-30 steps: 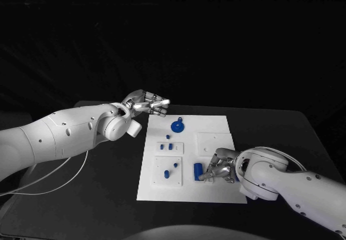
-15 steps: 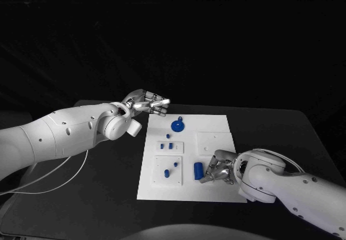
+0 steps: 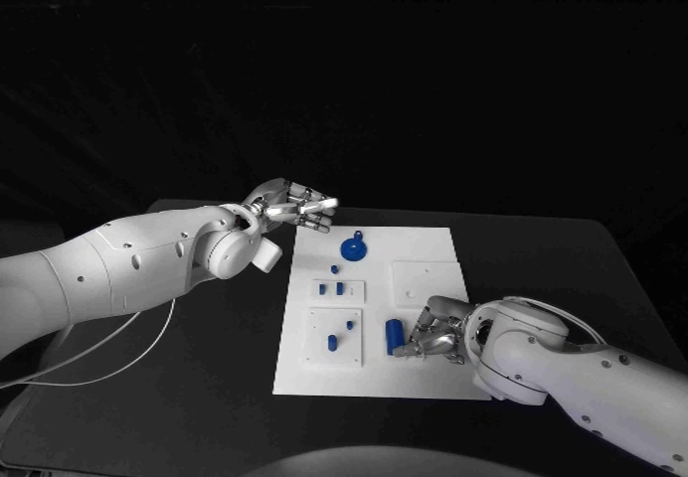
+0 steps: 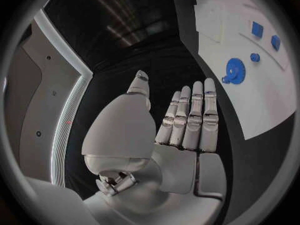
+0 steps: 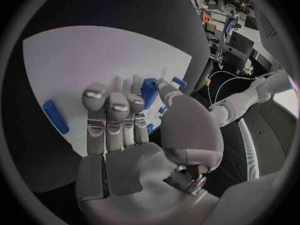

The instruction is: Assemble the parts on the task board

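Item: task board (image 3: pixel 430 383), white plate lying flat on the black table (image 3: pixel 187 397) before me. Item: blue cylinder (image 3: pixel 393 337), lying loose on the board's near half, just beside my right hand (image 3: pixel 434 336); the right wrist view shows it at my thumb tip, between thumb and fingers (image 5: pixel 115 117). Item: right hand, low over the board, fingers curled side by side and grasping nothing that I can see, thumb (image 5: pixel 166 89) reaching toward the blue cylinder; whether it touches that piece I cannot tell. Item: left hand (image 3: pixel 292 208), raised at the board's far left corner, fingers (image 4: pixel 190 116) straight and together, released, holding nothing. Item: blue gear (image 3: pixel 351 247) on the far part of the board, with small blue pegs (image 3: pixel 331 290) standing in a raised block nearer me. Handling note, as judgement: the step in hand looks like taking up the cylinder; I should settle thumb and fingers on opposite long sides, close gently so it does not roll away, and lift it level before seeking its socket.
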Controlling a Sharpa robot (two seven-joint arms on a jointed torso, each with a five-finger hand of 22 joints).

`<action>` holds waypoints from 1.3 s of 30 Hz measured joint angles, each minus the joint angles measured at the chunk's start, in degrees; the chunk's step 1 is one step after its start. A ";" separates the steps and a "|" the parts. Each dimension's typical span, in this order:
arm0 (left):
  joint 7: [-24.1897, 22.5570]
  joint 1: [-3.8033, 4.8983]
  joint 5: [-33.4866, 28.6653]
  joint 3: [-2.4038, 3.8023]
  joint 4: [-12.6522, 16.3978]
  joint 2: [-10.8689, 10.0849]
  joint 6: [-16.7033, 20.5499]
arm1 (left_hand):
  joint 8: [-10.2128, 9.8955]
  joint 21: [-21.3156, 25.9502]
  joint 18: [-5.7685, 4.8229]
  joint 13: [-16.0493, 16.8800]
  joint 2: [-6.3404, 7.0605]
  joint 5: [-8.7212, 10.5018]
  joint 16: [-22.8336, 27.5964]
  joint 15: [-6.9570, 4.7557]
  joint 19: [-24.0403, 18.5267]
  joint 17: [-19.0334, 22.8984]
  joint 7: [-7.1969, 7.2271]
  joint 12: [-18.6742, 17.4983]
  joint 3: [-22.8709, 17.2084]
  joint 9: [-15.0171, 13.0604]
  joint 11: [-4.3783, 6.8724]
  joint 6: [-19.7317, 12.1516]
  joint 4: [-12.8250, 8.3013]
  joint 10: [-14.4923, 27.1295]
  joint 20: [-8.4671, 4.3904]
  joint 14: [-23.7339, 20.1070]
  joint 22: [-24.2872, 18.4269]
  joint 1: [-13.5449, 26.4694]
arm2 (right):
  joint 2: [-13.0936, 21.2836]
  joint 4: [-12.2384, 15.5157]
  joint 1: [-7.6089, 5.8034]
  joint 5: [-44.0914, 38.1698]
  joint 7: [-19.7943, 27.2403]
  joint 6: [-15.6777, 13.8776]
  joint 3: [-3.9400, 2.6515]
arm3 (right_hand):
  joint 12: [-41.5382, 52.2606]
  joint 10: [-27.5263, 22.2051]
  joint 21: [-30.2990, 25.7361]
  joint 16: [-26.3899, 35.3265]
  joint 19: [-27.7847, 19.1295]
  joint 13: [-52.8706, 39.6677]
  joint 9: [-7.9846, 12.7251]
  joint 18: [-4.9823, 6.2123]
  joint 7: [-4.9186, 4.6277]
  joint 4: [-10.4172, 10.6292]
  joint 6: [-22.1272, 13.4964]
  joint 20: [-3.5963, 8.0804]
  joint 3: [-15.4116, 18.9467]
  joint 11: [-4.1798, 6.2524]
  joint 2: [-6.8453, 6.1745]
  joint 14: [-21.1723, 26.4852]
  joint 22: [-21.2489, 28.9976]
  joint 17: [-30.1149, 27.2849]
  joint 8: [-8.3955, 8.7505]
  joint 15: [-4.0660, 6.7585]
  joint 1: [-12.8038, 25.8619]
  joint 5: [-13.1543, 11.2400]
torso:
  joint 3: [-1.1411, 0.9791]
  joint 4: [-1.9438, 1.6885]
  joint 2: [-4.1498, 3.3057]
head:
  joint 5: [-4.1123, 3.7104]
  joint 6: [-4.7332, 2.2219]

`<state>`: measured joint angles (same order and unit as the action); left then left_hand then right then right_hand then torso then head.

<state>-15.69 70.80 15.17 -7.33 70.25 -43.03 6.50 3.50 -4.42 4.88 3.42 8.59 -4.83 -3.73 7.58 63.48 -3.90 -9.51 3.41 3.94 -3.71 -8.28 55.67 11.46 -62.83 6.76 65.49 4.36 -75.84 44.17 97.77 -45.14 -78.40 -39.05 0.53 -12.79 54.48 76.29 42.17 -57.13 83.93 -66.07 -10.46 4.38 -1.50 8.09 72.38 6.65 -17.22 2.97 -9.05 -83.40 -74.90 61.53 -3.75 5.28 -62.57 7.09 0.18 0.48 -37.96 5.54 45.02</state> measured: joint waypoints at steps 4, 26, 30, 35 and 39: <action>0.07 0.00 0.00 -0.02 0.01 -0.02 -0.06 | 0.00 0.00 0.00 0.00 0.00 0.00 0.00 0.00 0.00 0.00 0.00 0.00 0.00 0.00 0.00 0.00 0.00 0.00 0.00 0.00 0.00 0.00 | 0.00 -0.07 -0.01 -0.03 0.02 0.09 -0.01 | 0.00 0.00 0.00 0.00 0.00 0.00 -0.18 -0.61 0.00 -3.74 0.00 0.00 -0.30 0.00 -0.56 0.00 0.00 -0.12 0.00 0.00 -0.66 2.65 | 0.00 0.00 -0.01 | 0.01 0.03; 0.78 0.00 0.16 -0.12 -0.01 -0.37 -0.38 | 0.00 0.00 0.00 0.00 0.00 0.00 0.00 0.00 0.00 0.00 0.00 0.00 -0.46 -0.04 0.00 0.00 -0.46 0.00 0.00 -0.40 0.00 0.00 | 3.76 2.22 0.05 2.57 0.43 1.83 -0.98 | -0.62 -0.63 -0.95 0.22 0.00 0.69 -0.40 -0.52 -0.64 -4.98 -1.06 0.00 14.20 -0.62 -1.42 0.00 0.00 0.20 0.11 0.00 -6.29 -0.88 | -0.08 0.10 0.01 | -0.09 -0.12; 0.82 0.00 0.21 -0.13 -0.02 -0.41 -0.39 | 0.00 0.00 0.00 0.00 0.00 0.00 0.00 0.00 0.00 0.00 0.00 0.00 -0.46 -0.04 0.00 0.00 -0.46 0.00 0.00 -0.40 0.00 0.00 | 4.61 2.56 0.05 2.98 0.56 1.62 -2.44 | -0.62 -0.63 -0.95 0.45 0.00 0.75 -0.35 -0.51 -0.64 -3.82 -1.06 0.00 14.46 -0.62 -1.43 0.00 0.00 0.21 0.11 0.00 -6.29 -0.88 | -0.09 0.11 0.01 | -0.22 -0.20; 0.85 0.00 0.28 -0.15 -0.13 -0.43 -0.39 | 0.00 0.00 0.00 0.00 -0.26 0.00 0.00 0.00 0.00 0.00 0.00 0.00 -0.26 -0.03 0.00 0.00 -0.66 0.00 0.00 -0.40 0.00 0.26 | 5.72 2.59 0.02 4.29 1.81 0.37 -5.22 | -0.62 -0.63 -0.95 0.45 0.00 0.72 -0.83 -0.51 -0.92 -2.71 -1.33 0.00 14.13 -0.62 -1.22 0.00 0.00 0.37 0.11 0.00 -6.49 0.23 | -0.10 0.12 0.02 | -0.38 -0.37; 0.86 0.00 0.33 -0.17 -0.30 -0.39 -0.39 | 0.00 0.00 0.00 0.00 -0.26 0.00 0.00 0.00 0.00 0.00 0.00 0.00 -0.26 -0.03 0.00 0.00 -0.65 0.00 0.00 -0.40 0.00 0.25 | 6.27 2.43 0.04 5.90 3.49 -1.22 -7.31 | -0.21 -0.63 -0.56 0.45 0.00 0.48 -1.05 -0.51 -0.73 -2.42 -1.56 0.00 13.84 -0.62 -1.12 0.01 0.00 0.52 0.11 0.00 -6.59 0.90 | -0.10 0.12 0.02 | -0.71 -0.47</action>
<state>-14.83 70.80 15.49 -7.50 69.96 -43.42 6.10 3.50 -4.42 4.88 3.42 8.33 -4.83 -3.73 7.58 63.48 -3.90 -9.51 3.41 3.69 -3.74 -8.28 55.67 10.80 -62.83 6.76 65.08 4.36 -75.58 50.44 100.20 -45.10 -72.50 -35.56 -0.69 -20.10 54.27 75.66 41.61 -56.68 83.94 -65.59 -11.51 3.87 -2.23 5.66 70.82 6.65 -3.39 2.35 -10.18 -83.39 -74.90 62.05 -3.64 5.28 -69.16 7.99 0.08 0.60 -37.95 4.83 44.55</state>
